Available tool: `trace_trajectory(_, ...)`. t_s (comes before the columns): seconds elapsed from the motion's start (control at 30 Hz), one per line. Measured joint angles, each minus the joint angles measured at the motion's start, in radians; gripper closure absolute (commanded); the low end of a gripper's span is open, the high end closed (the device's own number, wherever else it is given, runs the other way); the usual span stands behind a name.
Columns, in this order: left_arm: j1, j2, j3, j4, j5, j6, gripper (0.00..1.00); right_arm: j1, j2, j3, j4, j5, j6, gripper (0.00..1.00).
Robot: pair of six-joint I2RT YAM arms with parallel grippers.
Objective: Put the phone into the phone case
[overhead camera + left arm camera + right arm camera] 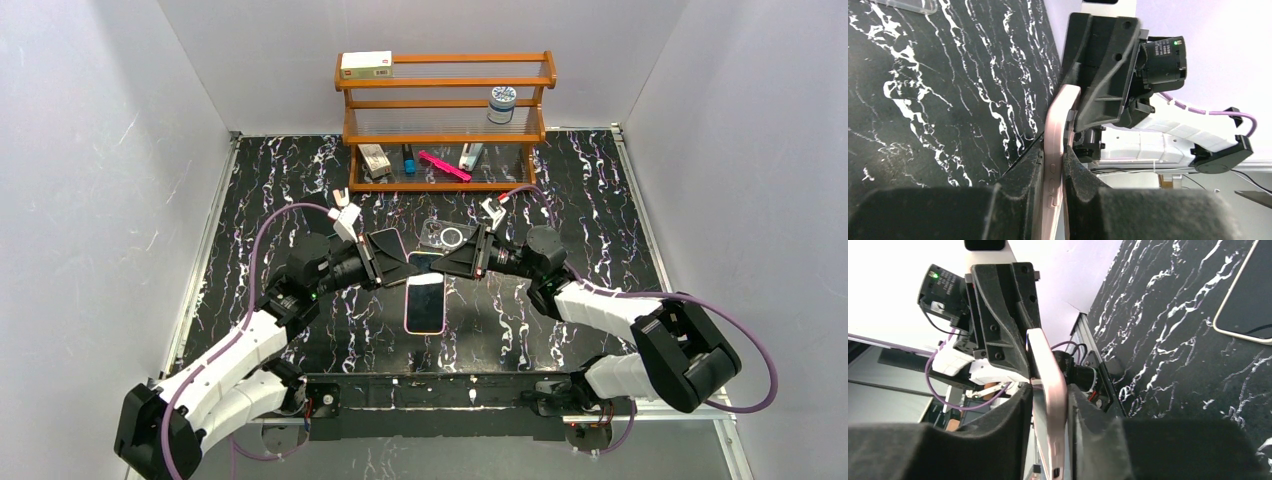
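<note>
A pink phone with its dark screen up lies lengthwise in the middle of the table. Only my left gripper holds its far end. My left gripper point(397, 270) is shut on it from the left, and the pink edge point(1058, 125) with its buttons sits between the fingers. My right gripper point(453, 266) is opening around it from the right, with the pink edge point(1048, 370) between its pads. A dark-screened phone point(388, 244) with a tan rim lies flat behind the left gripper; it also shows in the right wrist view point(1248, 295).
A clear case point(447, 236) with a round ring lies behind the grippers; its corner shows in the left wrist view point(903, 4). A wooden shelf point(445, 82) at the back holds a box, a jar, a pink comb and small items.
</note>
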Motion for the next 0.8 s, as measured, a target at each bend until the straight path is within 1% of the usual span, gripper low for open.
trace_trajectory(0.07, -0.003, 0.0, 0.016, -0.034, -0.019, 0.018, 1.0, 0.0, -0.001, -0.001, -0.02, 0.01, -0.005, 0.33)
trace_trajectory(0.2, 0.006, -0.001, 0.026, -0.124, -0.092, 0.053, 1.0, -0.006, -0.045, -0.003, -0.09, 0.043, -0.038, 0.04)
trace_trajectory(0.23, 0.007, -0.001, 0.03, -0.147, -0.109, 0.061, 1.0, -0.007, -0.061, -0.005, -0.106, 0.048, -0.044, 0.02)
trace_trajectory(0.33, 0.029, 0.002, 0.053, -0.25, -0.173, 0.102, 1.0, -0.007, -0.107, -0.005, -0.148, 0.064, -0.069, 0.01)
trace_trajectory(0.47, 0.115, 0.034, 0.122, -0.408, -0.249, 0.166, 1.0, -0.008, -0.154, -0.003, -0.241, 0.092, -0.133, 0.01)
trace_trajectory(0.57, 0.191, 0.068, 0.166, -0.492, -0.291, 0.211, 1.0, -0.008, -0.165, 0.029, -0.386, 0.13, -0.195, 0.01)
trace_trajectory(0.63, 0.243, 0.098, 0.185, -0.534, -0.312, 0.242, 1.0, -0.008, -0.165, 0.077, -0.518, 0.167, -0.249, 0.01)
trace_trajectory(0.73, 0.312, 0.148, 0.189, -0.57, -0.322, 0.275, 1.0, -0.008, -0.164, 0.147, -0.665, 0.211, -0.318, 0.01)
trace_trajectory(0.8, 0.35, 0.186, 0.184, -0.579, -0.319, 0.289, 1.0, -0.01, -0.164, 0.177, -0.731, 0.23, -0.356, 0.01)
